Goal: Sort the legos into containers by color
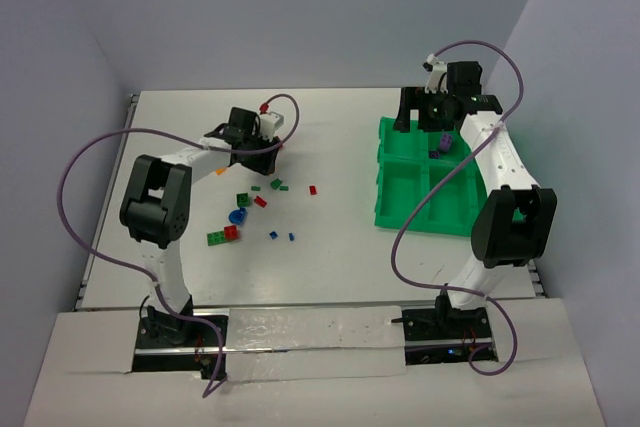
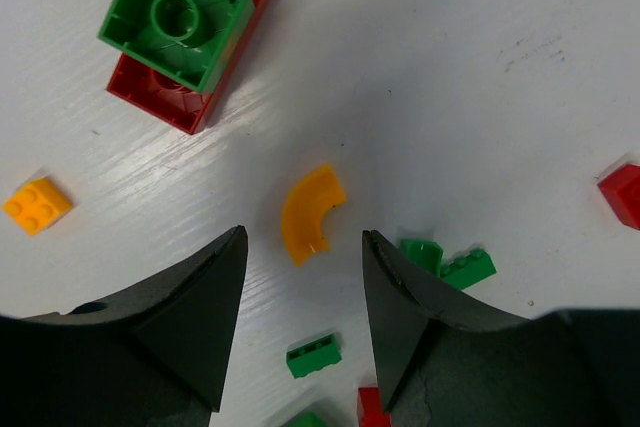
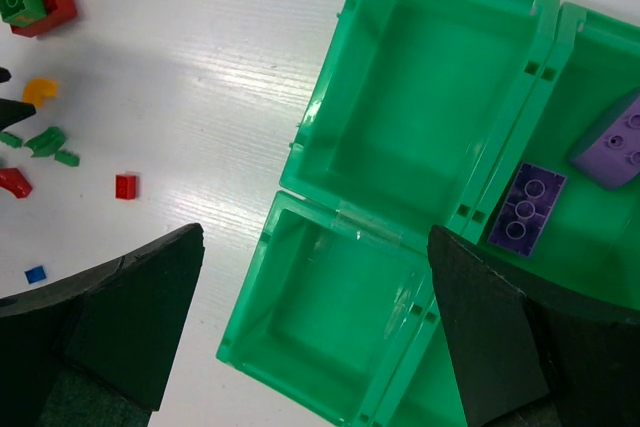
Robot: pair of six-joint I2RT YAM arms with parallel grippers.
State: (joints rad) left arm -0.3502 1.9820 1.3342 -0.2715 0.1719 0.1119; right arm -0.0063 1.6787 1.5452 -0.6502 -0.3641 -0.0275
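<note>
Lying flat on the white desk (image 2: 480,97), the curved orange plastic brick (image 2: 312,215) sat in the gap between the tips of the left jaws and touched neither. Those jaws stood released, partly apart, with nothing gripped. Beyond the tips, toward the left of the wrist view, a square green brick (image 2: 175,9) was stacked on a larger red brick (image 2: 150,97). A small yellow-orange studded brick (image 2: 37,204) lay outside the left-hand tip, and small green pieces (image 2: 447,262) lay just beside the right-hand tip. The right jaws were spread wide and empty above the bright green plastic tray (image 3: 420,87). A flat dark purple brick (image 3: 527,209) and a paler purple brick (image 3: 615,142) lay in the compartment near their right-hand tip.
</note>
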